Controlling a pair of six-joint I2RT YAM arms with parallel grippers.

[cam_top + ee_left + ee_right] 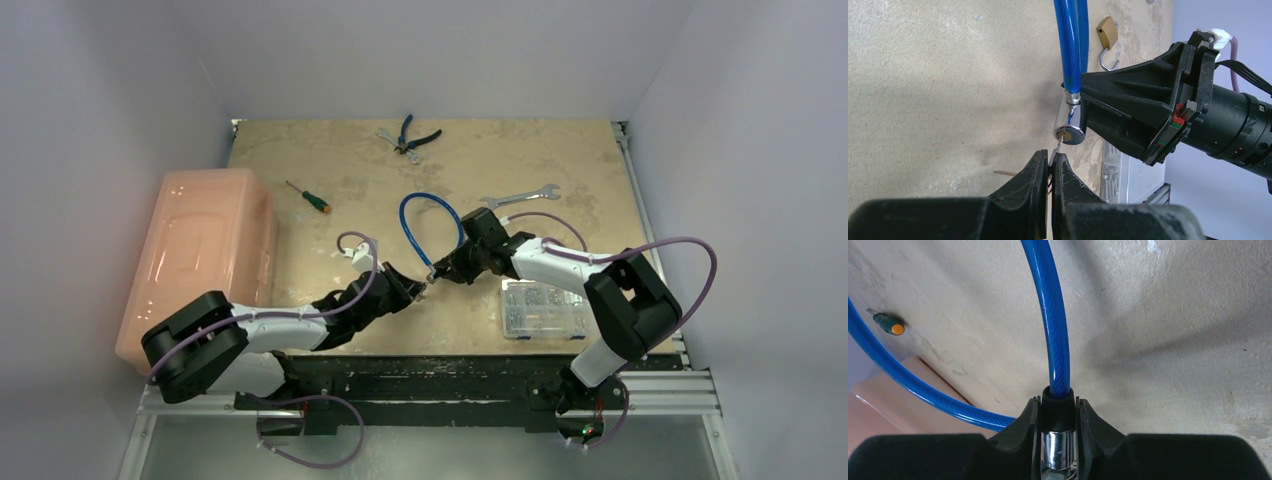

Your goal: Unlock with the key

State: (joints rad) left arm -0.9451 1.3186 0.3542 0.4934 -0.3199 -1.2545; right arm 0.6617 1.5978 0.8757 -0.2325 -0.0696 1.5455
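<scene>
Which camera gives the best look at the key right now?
Left wrist: the key is pinched in the left gripper, tip at the cable lock's keyhole. Top external can't resolve it; right wrist doesn't show it.

No text, label or number can be read anywhere.

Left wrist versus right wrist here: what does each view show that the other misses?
Only the left wrist: the key pinched in the left tool, its tip at the keyhole of the chrome cylinder, and a brass padlock beyond. Only the right wrist: the screwdriver handle and the pink bin. Both: the blue cable and that cylinder, clamped by the right tool.
</scene>
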